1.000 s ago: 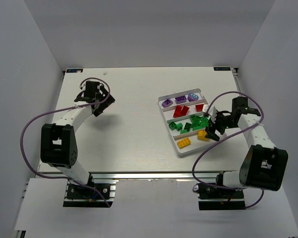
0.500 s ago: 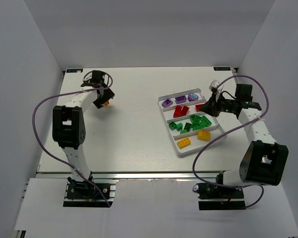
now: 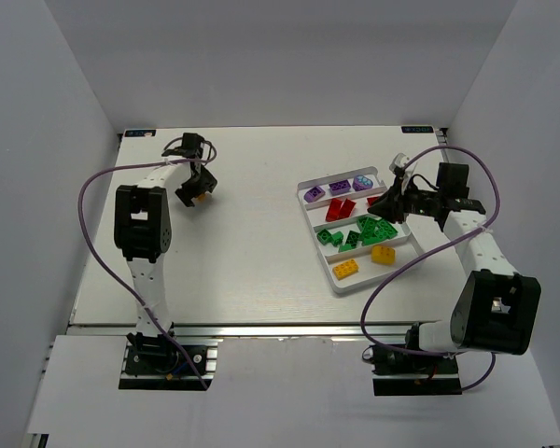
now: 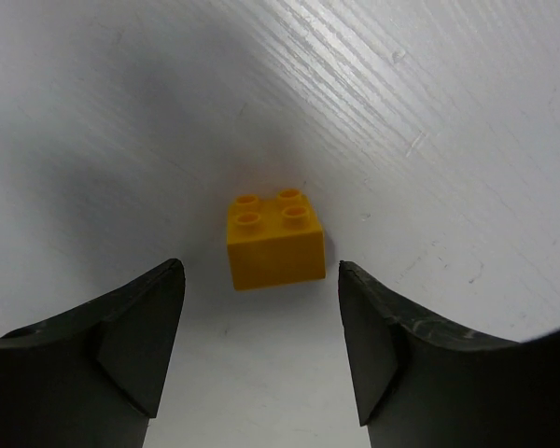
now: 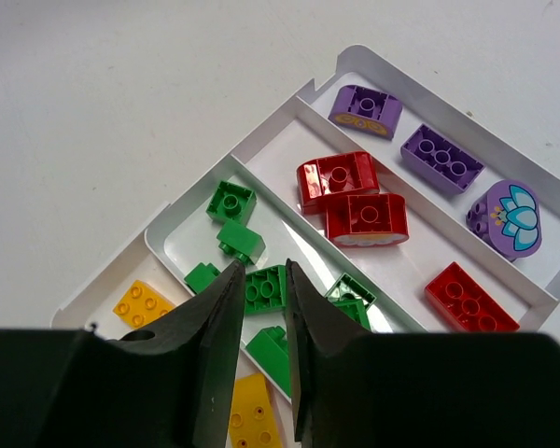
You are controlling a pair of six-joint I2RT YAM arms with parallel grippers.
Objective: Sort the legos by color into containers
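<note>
So the left gripper [image 4: 259,275] hung right over a small yellow-orange four-stud plastic brick [image 4: 273,238] on the bare white table [image 4: 401,112]. Its jaws were spread wide, one on each side, neither touching the brick (which sat around 10 o'clock from the table centre in the top view). The white plastic tray with four long compartments [image 5: 264,129] sat at roughly 3 o'clock. The right gripper [image 5: 285,280] hovered above the green bricks [image 5: 231,201], jaws pinched to a narrow slit with nothing in it. Purple bricks [image 5: 439,154], red bricks [image 5: 366,217] and yellow bricks [image 5: 145,303] each lay in their own lane.
</note>
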